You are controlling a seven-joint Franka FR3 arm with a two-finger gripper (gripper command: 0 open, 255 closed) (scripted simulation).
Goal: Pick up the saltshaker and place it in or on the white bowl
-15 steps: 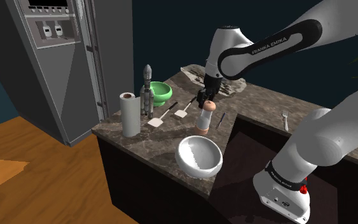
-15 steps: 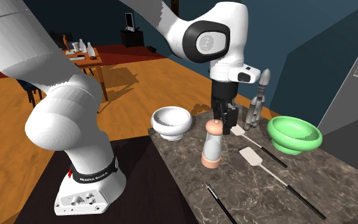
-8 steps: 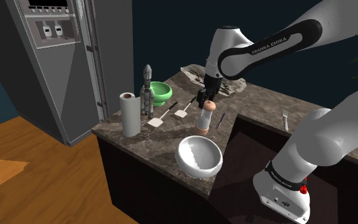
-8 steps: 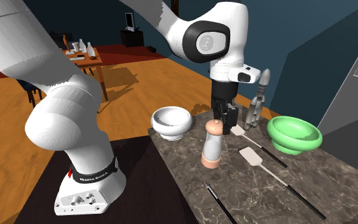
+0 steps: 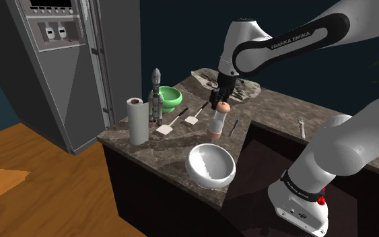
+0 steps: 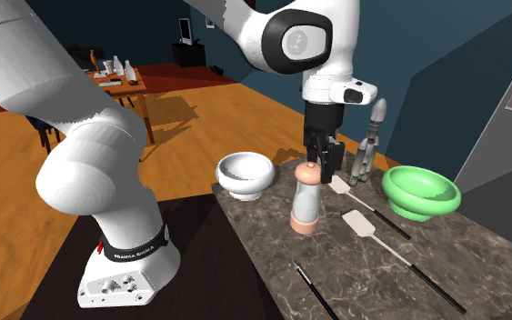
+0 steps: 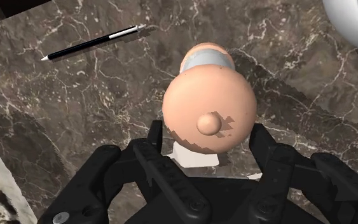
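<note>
The pincer [image 7: 209, 135] is closed partway. Its 2 fingers press the round top of the saltshaker [image 6: 306, 202] from both sides. Holding it by the top lets it lean, so it could tip. The saltshaker is beside the white bowl [image 6: 245, 186], low over the counter [image 6: 481, 273], not in the bowl yet. I think it must go up next, higher than the bowl's rim.

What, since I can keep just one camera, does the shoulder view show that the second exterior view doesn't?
Shoulder view adds the paper towel roll and the fork. Second exterior view adds a far wooden table carrying bottles. Both share the saltshaker clasped in the jaws, the white bowl, the green bowl, the model rocket and two spatulas.
</note>
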